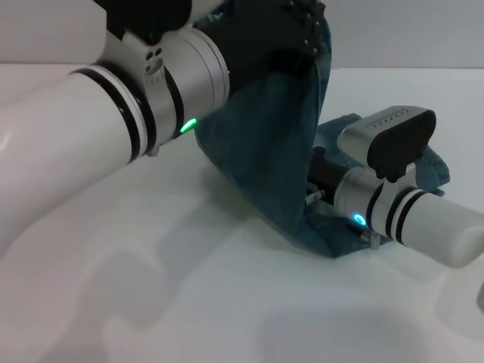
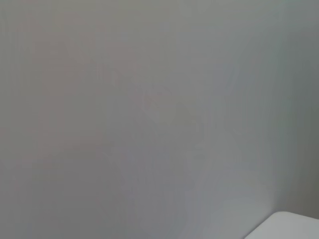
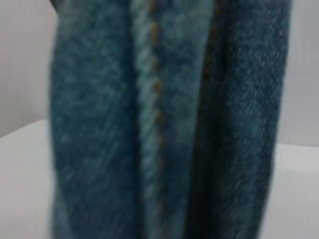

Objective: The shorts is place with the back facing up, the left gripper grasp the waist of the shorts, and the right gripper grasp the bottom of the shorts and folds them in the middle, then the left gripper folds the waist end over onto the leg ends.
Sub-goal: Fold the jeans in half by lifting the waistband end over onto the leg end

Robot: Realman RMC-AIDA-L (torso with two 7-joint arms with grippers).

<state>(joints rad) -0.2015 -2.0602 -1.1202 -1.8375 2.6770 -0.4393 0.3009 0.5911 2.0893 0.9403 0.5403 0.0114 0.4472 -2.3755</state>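
The shorts hang as a sheet of blue denim from my left gripper, which is raised high at the top of the head view and shut on the upper end of the cloth. The waist of the shorts is hidden in that grip. The lower end bunches on the white table. My right gripper is low at the right, pushed in against the hanging denim, its tip hidden behind the fold. A stitched denim seam fills the right wrist view. The left wrist view shows no cloth.
More denim lies on the table behind my right wrist, under the black camera box. My thick left arm crosses the left half of the head view. A corner of the table shows in the left wrist view.
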